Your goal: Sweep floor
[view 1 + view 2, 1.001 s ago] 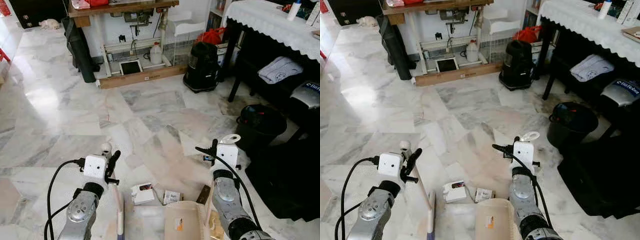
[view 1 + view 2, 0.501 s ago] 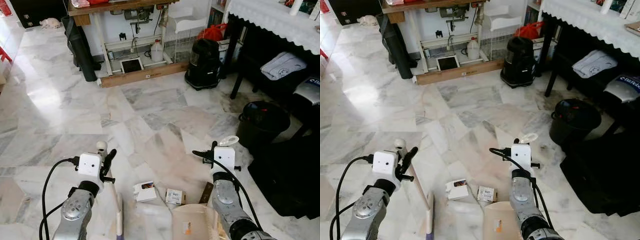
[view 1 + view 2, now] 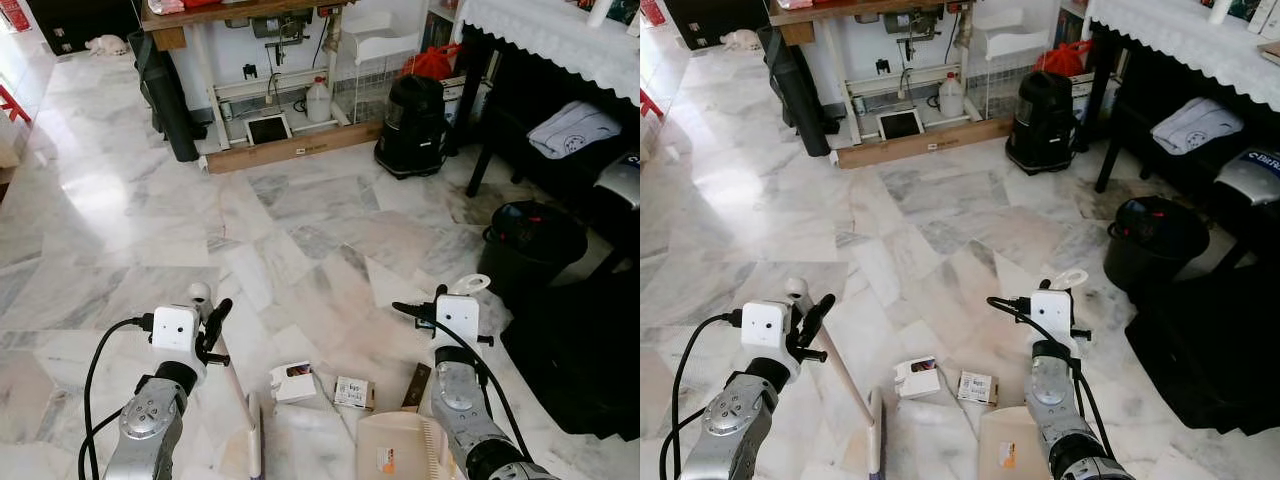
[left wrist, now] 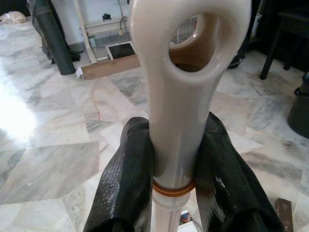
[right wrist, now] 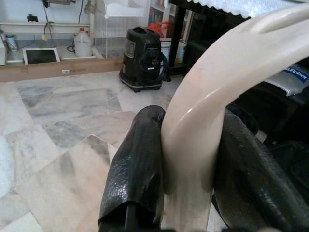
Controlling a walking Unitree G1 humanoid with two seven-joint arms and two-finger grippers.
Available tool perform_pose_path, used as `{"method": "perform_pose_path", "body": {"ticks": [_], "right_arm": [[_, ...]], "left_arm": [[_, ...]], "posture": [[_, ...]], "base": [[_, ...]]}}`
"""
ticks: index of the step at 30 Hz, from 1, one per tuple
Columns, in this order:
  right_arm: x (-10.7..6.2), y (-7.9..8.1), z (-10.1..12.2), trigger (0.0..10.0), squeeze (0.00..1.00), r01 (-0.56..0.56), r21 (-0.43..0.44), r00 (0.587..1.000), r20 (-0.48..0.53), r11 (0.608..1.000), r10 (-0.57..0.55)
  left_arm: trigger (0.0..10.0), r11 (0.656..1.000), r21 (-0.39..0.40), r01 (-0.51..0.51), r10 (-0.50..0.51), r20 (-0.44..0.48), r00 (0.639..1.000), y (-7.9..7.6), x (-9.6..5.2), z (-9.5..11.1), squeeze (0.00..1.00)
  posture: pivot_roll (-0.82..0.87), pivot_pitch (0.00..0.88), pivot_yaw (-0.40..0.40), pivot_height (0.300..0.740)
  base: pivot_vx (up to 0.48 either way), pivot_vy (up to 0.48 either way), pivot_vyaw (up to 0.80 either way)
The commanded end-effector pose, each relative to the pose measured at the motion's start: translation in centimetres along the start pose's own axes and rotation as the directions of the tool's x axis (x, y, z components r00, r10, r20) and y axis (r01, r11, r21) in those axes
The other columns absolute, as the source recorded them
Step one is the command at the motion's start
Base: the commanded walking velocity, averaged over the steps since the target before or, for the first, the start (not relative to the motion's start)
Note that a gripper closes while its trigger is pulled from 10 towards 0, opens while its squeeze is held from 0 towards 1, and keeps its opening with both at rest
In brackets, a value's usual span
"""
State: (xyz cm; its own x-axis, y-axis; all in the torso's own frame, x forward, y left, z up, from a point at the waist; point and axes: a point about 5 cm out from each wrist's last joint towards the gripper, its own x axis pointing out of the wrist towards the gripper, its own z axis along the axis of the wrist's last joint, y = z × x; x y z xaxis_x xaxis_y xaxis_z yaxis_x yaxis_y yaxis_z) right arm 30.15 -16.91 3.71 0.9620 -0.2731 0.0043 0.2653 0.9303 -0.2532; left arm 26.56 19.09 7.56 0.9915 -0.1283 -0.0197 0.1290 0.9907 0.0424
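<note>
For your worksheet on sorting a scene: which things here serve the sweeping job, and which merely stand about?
Sweeping job:
left hand gripping cream broom handle
right hand gripping cream plastic dustpan
small white litter boxes

Standing about:
black vacuum cleaner
black bucket

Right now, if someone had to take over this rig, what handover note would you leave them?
Left gripper: shut on the broom handle, with the broom slanting down to the marble floor in front of the robot.
Right gripper: shut on the dustpan handle; the dustpan sits low at the robot's feet.
Litter: a small white box, a small carton and a dark flat piece lie on the floor just ahead of the dustpan, between the two arms.
Done: both tools gripped.
Left: none of the litter is in the pan yet; sweep it in with the broom.
</note>
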Motion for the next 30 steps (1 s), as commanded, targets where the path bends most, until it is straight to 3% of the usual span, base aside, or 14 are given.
{"method": "perform_pose_path", "body": {"ticks": [1, 30], "right_arm": [[0.19, 0.09, 0.17, 10.0, 0.00, -0.006, -0.008, 1.000, 0.005, 1.000, 0.006], [0.65, 0.23, 0.85, 10.0, 0.00, -0.026, 0.006, 0.999, 0.032, 1.000, 0.026]], "left_arm": [[10.0, 1.000, 0.002, -0.013, 0.013, 0.039, 0.999, 0.61, 0.11, 1.08, 0.00], [10.0, 1.000, 0.003, -0.008, 0.008, 0.055, 0.998, 0.64, 0.19, 1.50, 0.00]], "posture": [[0.22, 0.049, 0.074, 0.740], [0.23, 0.058, 0.076, 0.740]], "base": [[0.000, 0.000, 0.00], [0.000, 0.000, 0.00]]}}
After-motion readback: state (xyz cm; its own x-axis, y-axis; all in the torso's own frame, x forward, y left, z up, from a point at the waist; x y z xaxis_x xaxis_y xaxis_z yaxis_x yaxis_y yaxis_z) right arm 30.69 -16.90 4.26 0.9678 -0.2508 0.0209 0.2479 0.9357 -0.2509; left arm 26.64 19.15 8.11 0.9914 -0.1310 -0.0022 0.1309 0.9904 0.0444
